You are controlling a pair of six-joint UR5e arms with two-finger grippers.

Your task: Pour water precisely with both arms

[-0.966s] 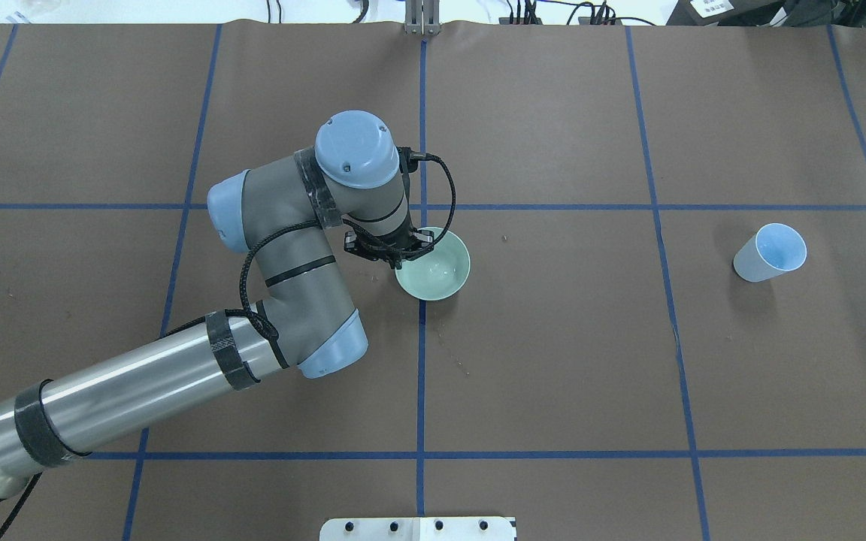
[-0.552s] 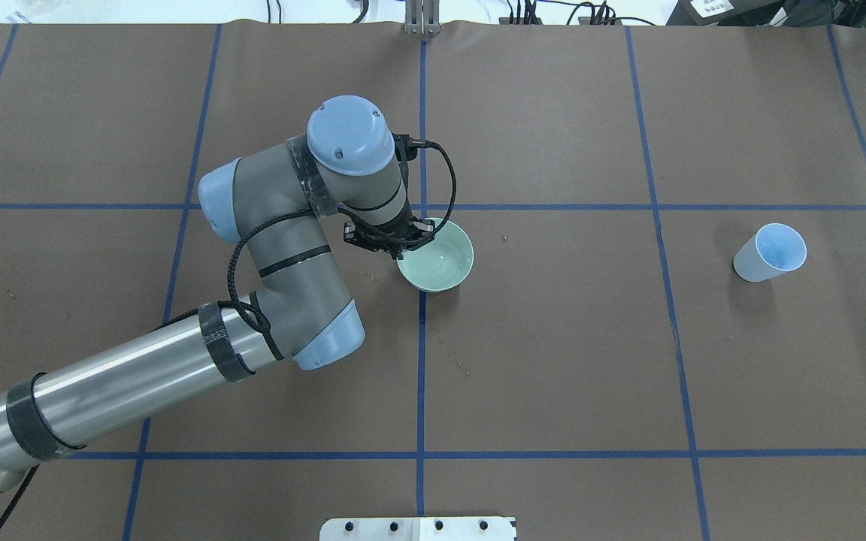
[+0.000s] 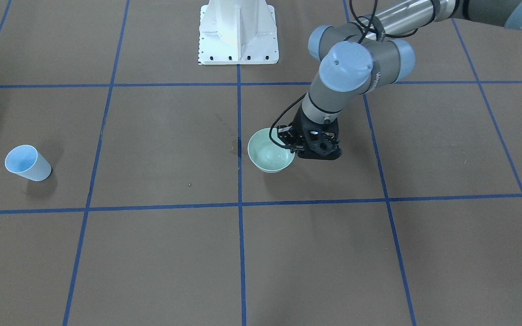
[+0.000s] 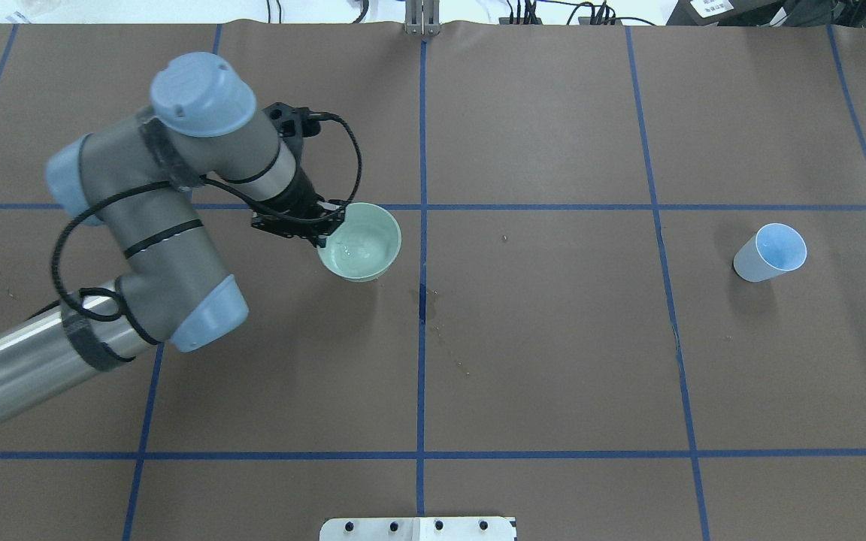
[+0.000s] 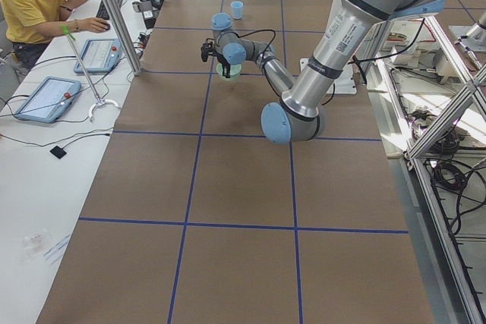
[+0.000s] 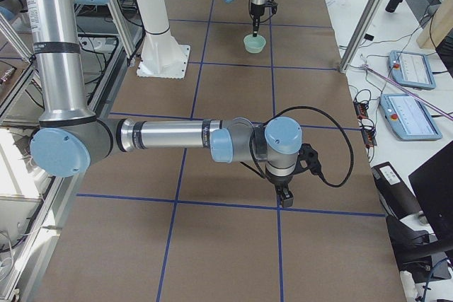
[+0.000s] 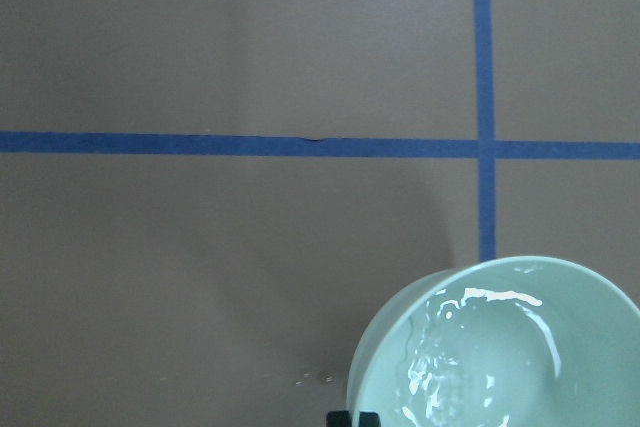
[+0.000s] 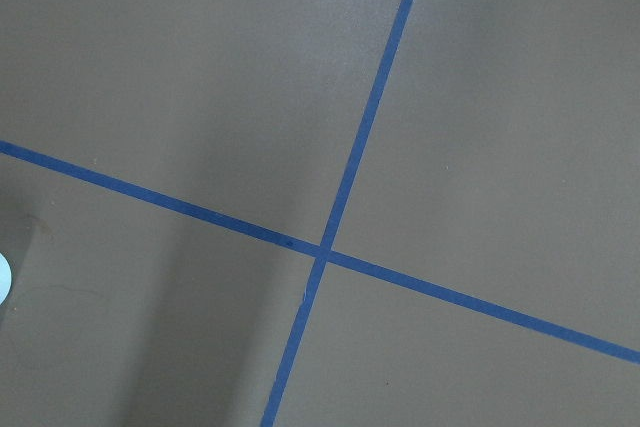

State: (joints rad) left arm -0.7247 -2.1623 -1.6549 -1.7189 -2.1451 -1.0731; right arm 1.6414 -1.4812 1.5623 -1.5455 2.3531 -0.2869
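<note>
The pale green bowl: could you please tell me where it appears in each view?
Exterior front-facing: pale green bowl at centre, just right of the middle blue line.
Overhead exterior: bowl left of centre.
Exterior left: bowl far off, upper middle.
Exterior right: bowl at the top, right of centre.
Left wrist-mounted: bowl in the bottom right corner.
Right wrist-mounted: not in it.
Shared landmark: the left gripper on the bowl's rim.

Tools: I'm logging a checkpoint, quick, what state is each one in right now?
Left tool: closed on the rim of the bowl, holding it.
Right tool: holding nothing; whether open or closed, cannot tell; only a side view shows it.
</note>
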